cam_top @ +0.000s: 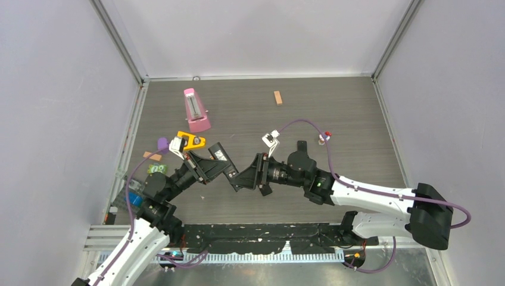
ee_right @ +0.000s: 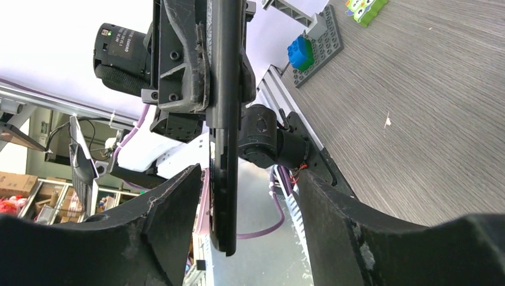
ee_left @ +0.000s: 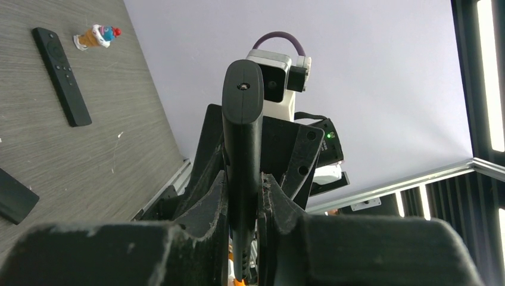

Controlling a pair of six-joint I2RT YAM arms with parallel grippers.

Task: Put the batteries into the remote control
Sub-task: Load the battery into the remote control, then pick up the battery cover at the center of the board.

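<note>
A black bar-shaped remote control [ee_left: 243, 113] stands edge-on, raised off the table, with my left gripper [ee_left: 244, 182] shut on its lower part. In the top view the two grippers meet nose to nose over the table's middle: the left gripper [cam_top: 225, 164] and the right gripper [cam_top: 245, 177]. My right gripper [ee_right: 247, 174] is open around the free end of the remote control [ee_right: 225, 179]. That end sits nearer the left finger, with a wide gap to the right finger. The batteries are out of view.
A second black remote [ee_left: 59, 74] lies flat on the table beside a small ice-cream toy [ee_left: 98, 36], and a black piece [ee_left: 12, 196] lies nearer. A pink wedge-shaped object [cam_top: 195, 110], a wooden block [cam_top: 277, 97], an orange tool [cam_top: 192, 140] and a blue brick [ee_right: 301, 52] sit around the edges.
</note>
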